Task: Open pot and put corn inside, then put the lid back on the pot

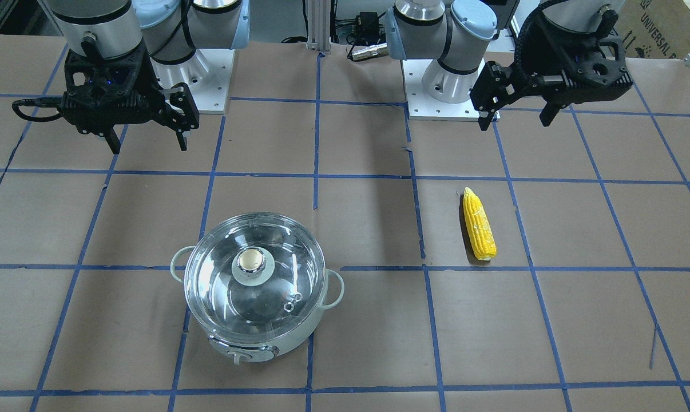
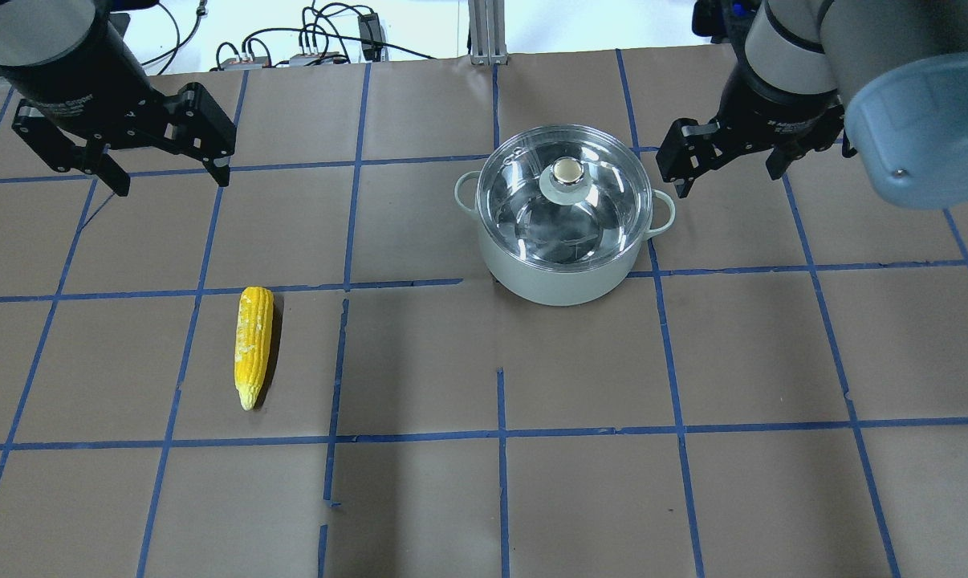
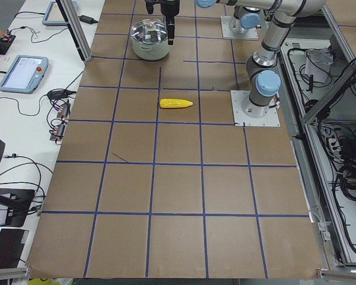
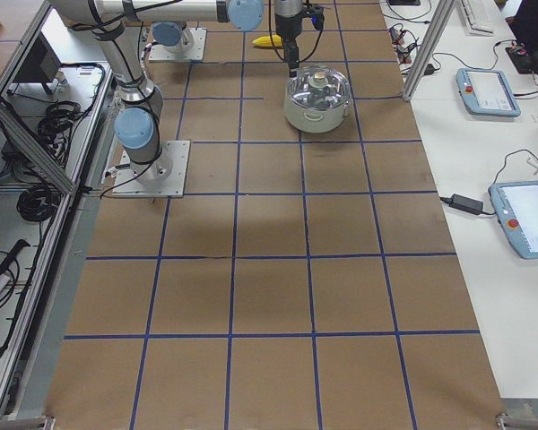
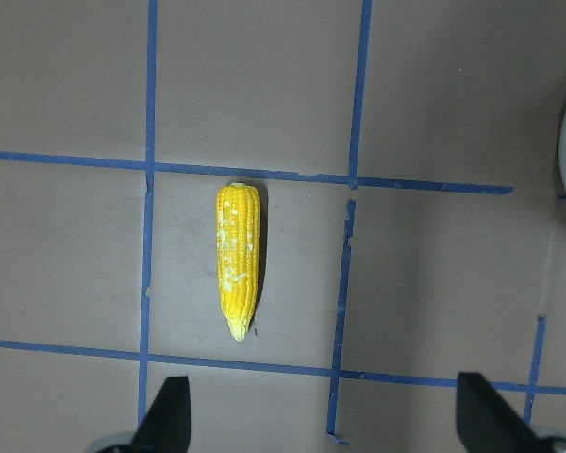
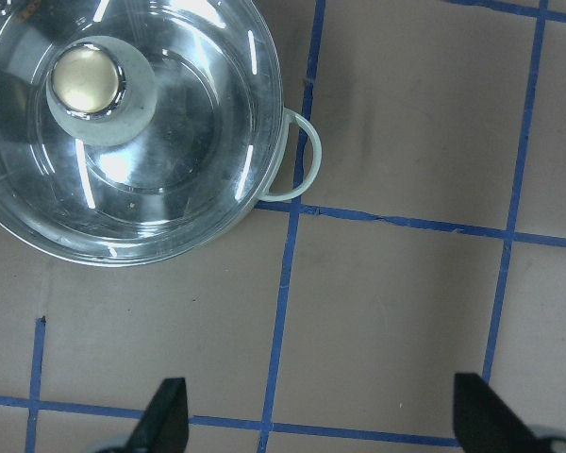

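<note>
The pot [image 2: 556, 282], mint-white with loop handles, stands on the table with the clear glass lid [image 2: 566, 210] resting on it; its tan-topped knob [image 1: 251, 261] is centred. The pot [image 1: 248, 350] shows its control knob in the front-facing view. The lid also shows in the right wrist view [image 6: 170, 170]. The yellow corn [image 2: 254, 345] lies flat by itself, also seen in the front-facing view [image 1: 479, 224] and the left wrist view [image 5: 238, 260]. My left gripper [image 2: 172, 183] is open and empty, high above the table beyond the corn. My right gripper [image 2: 729, 182] is open and empty, high above the table.
The table [image 2: 484, 482] is brown paper with a blue tape grid. The arm bases [image 1: 453, 86] stand at the robot's edge. Cables [image 2: 307, 40] lie past the far edge. Tablets [image 4: 489, 90] sit on a side bench.
</note>
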`<state>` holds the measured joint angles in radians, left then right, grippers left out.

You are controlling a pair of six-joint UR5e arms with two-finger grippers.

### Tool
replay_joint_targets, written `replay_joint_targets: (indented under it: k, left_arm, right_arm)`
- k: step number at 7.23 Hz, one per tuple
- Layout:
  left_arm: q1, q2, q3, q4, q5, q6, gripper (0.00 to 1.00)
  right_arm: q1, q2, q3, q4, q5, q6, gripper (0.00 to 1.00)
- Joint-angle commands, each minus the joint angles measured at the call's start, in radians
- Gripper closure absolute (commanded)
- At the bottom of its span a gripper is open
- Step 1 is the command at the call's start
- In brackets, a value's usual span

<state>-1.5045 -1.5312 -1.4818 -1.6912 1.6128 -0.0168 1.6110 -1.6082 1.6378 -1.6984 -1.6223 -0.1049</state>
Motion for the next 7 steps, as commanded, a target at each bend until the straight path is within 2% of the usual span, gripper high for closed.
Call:
replay_joint_targets:
  k: [1,2,3,4,5,6,7]
  left_arm:
    - [0.0,-0.003,0.0,0.004,0.001,0.0,0.0]
    - [-0.019,-0.03,-0.012,-0.008,0.002,0.001,0.0]
    - [-0.025,0.021,0.0,0.019,0.015,0.003,0.0]
    - [0.021,-0.033,-0.036,0.162,0.003,0.062,0.0]
    - [0.004,-0.097,-0.02,0.241,0.004,0.072,0.0]
    - [-0.012,-0.049,-0.029,0.19,0.002,0.089,0.0]
    - [-0.016,-0.005,-0.047,0.109,0.006,0.086,0.0]
  right_arm:
    - [0.001,0.02,-0.003,-0.006,0.004,0.001,0.0]
    - [0.006,0.02,-0.001,-0.001,0.004,0.004,0.0]
    - [0.006,0.02,-0.001,-0.003,0.015,0.004,0.0]
    - [0.007,0.02,-0.006,-0.006,0.015,0.008,0.0]
    - [0.007,0.022,-0.007,-0.006,0.015,0.008,0.0]
    - [0.012,0.052,-0.031,-0.01,0.013,0.013,0.0]
    - [0.017,0.127,-0.106,-0.007,0.016,0.014,0.0]
